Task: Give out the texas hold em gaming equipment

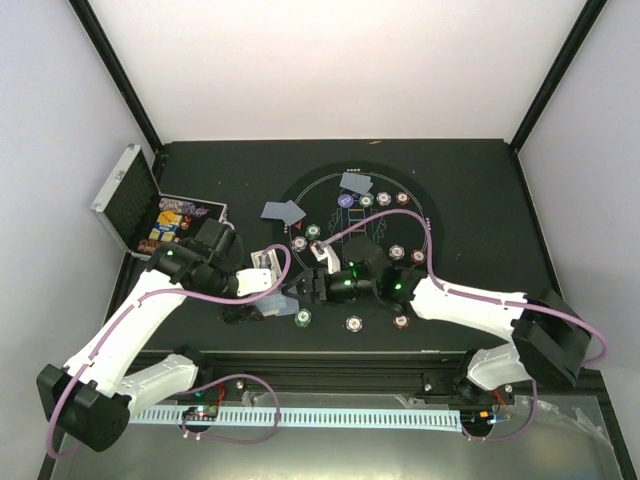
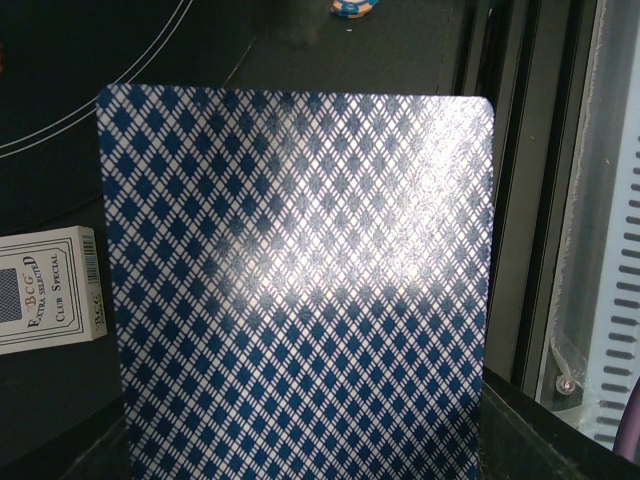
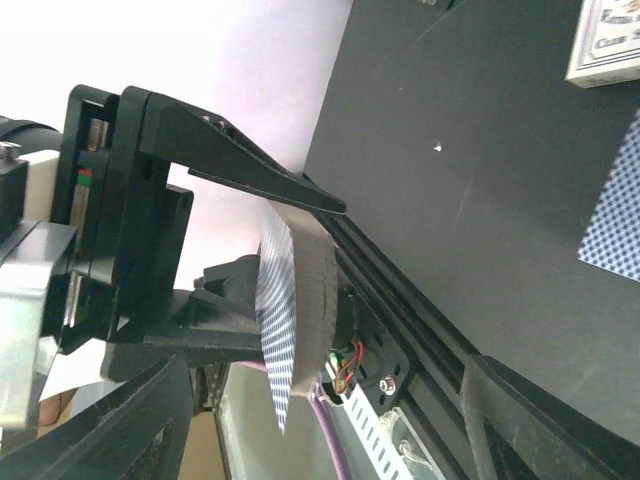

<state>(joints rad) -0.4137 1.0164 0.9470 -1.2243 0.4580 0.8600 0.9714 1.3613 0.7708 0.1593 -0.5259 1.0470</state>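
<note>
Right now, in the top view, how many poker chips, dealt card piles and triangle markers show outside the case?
Poker chips: 9
Dealt playing-card piles: 2
Red triangle marker: 1
Total: 12

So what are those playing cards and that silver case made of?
Playing cards: probably coated paper or plastic; a shiny glare patch crosses the blue diamond print, and the outermost card bows. Case: looks like metal, silvery with a studded texture, though it could be metal-look plastic.
</note>
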